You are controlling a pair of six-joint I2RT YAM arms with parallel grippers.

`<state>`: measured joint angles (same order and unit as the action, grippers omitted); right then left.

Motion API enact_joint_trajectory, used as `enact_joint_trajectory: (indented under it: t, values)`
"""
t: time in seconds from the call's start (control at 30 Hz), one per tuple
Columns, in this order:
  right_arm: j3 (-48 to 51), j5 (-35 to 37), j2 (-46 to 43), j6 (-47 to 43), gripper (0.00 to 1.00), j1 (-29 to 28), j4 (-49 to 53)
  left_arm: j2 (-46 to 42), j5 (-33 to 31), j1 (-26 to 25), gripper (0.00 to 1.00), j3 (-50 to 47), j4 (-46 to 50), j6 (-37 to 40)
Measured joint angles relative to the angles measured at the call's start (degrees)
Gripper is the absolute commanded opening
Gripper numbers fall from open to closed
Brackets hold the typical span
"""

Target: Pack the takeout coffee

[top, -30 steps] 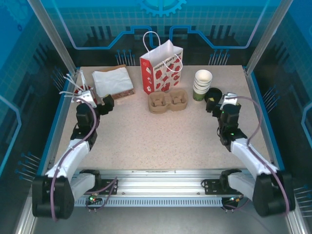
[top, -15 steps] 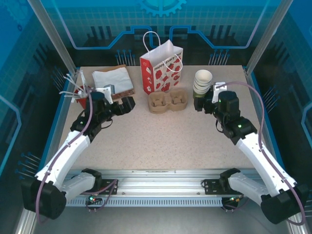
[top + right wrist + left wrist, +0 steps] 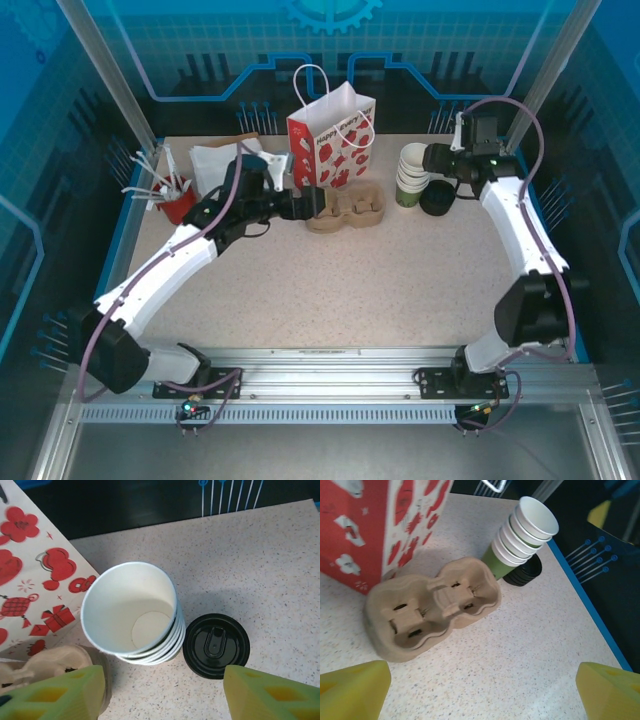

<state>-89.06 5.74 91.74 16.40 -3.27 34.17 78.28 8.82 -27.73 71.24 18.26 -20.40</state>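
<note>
- Jaws of left gripper (image 3: 482, 690) wide, empty, just left of tan moulded-pulp two-cup carrier (image 3: 432, 607).
- Right gripper (image 3: 165, 692) parted, empty, above stack of lidless olive-green paper cups (image 3: 131, 612).
- Round black plastic lids stacked low on table, just right of stack.

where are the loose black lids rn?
Top view: back right of the table, the black lids lie stacked just right of the stack of white-rimmed cups.

Speckled beige tabletop (image 3: 350, 290) within glossy blue wall panels (image 3: 450, 30) and aluminium posts (image 3: 105, 70).
</note>
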Motion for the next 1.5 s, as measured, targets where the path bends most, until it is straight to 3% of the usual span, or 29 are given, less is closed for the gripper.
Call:
enact_joint_trajectory:
  t: [0.37, 0.77, 1.1, 1.5]
  values:
    - [-15.15, 2.16, 16.11, -0.11, 0.37, -0.09, 5.29, 6.62, -0.37, -2.45, 0.96, 5.14, 1.7, 1.51]
    - [-19.06, 3.04, 20.72, -1.31, 0.18, -0.17, 8.31, 6.62, -1.97, -2.45, 0.96, 5.51, 2.51, 2.84]
    - [-19.45, 2.8, 21.05, -1.68, 0.08, -0.22, 8.85, 6.62, -2.4, -2.45, 0.96, 5.51, 2.51, 2.84]
    - [-22.82, 2.01, 20.72, -1.62, 0.07, -0.48, 10.58, 6.62, -2.58, -2.45, 0.96, 5.49, 2.54, 2.86]
